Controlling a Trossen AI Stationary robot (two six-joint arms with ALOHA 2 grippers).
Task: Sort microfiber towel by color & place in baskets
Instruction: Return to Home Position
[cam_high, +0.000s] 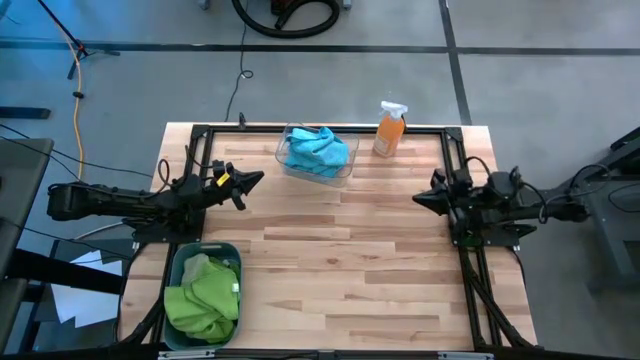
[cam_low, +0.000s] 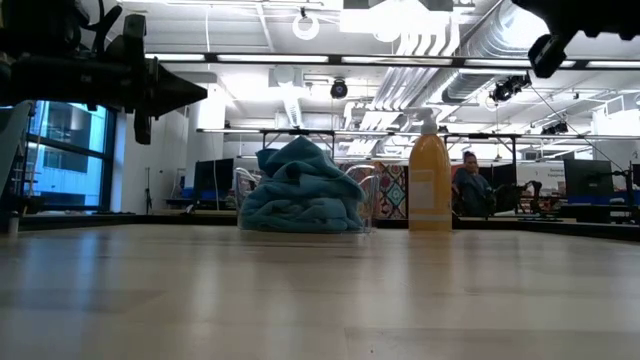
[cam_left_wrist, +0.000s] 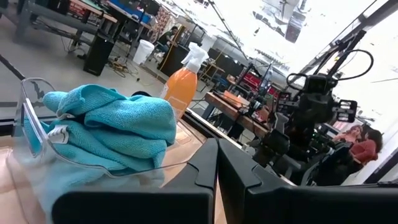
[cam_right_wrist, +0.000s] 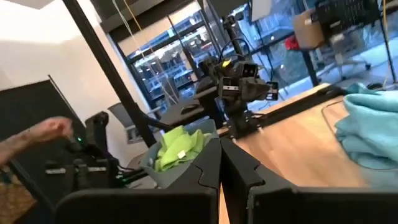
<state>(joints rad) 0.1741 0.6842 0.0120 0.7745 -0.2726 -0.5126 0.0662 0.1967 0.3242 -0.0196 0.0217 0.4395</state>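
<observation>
Turquoise blue towels (cam_high: 318, 150) are piled in the clear basket (cam_high: 346, 168) at the table's far middle; they show too in the low view (cam_low: 300, 190) and the left wrist view (cam_left_wrist: 112, 127). Lime green towels (cam_high: 203, 298) fill the teal-grey basket (cam_high: 172, 272) at the near left corner, also in the right wrist view (cam_right_wrist: 180, 146). My left gripper (cam_high: 258, 178) hovers shut above the table's left side, pointing right. My right gripper (cam_high: 416, 199) hovers shut at the right side, pointing left. Neither holds anything.
An orange spray bottle (cam_high: 390, 128) stands upright at the far edge, right of the clear basket. Bare wood lies between the two grippers and toward the near edge. A black frame (cam_high: 200, 135) runs along the table's sides. A person's hand (cam_right_wrist: 46, 130) shows beyond the table's near side.
</observation>
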